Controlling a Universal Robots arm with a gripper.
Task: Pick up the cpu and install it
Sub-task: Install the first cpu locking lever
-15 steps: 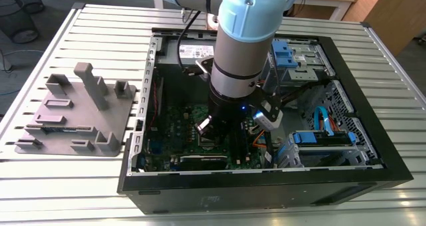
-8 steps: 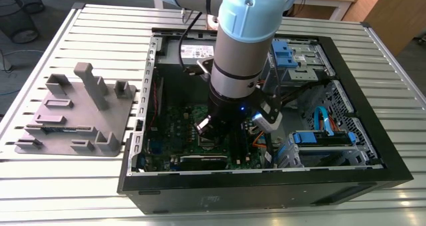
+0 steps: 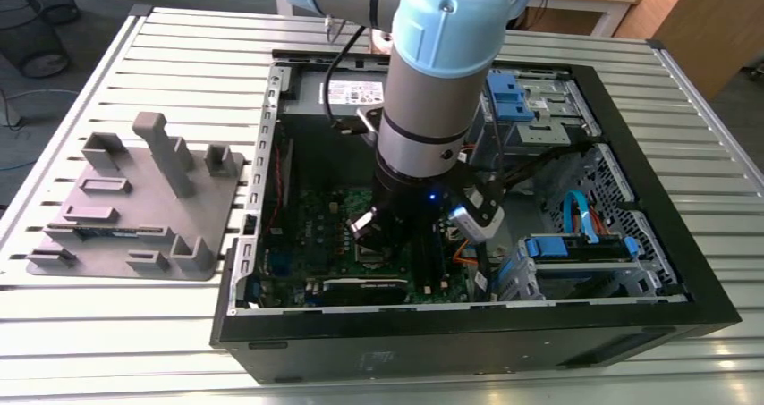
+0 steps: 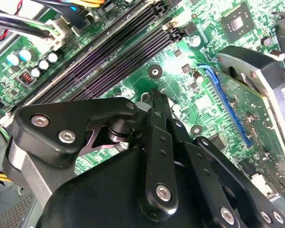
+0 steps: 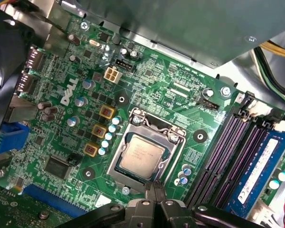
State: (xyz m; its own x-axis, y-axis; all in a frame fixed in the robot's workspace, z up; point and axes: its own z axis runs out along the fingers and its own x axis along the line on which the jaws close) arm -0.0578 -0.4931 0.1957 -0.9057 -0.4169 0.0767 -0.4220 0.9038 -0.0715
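We count one cpu [image 5: 141, 156] seated in one silver socket frame [image 5: 115, 154] on one green motherboard [image 5: 76, 123]. We count four long memory slots [image 5: 232, 156] beside the socket, one of them fitted with a blue memory module [image 5: 256, 173]. We count three square brown components [image 5: 99, 131] in a row near the socket. We count one open computer case [image 3: 621, 329], one grey moulded tray [image 3: 125, 213] on the exterior view's left, one slatted table [image 3: 107, 333], and one gripper [image 5: 154, 187].

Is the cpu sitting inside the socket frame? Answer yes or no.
Yes: in the first wrist view the cpu lies flat within the socket frame.
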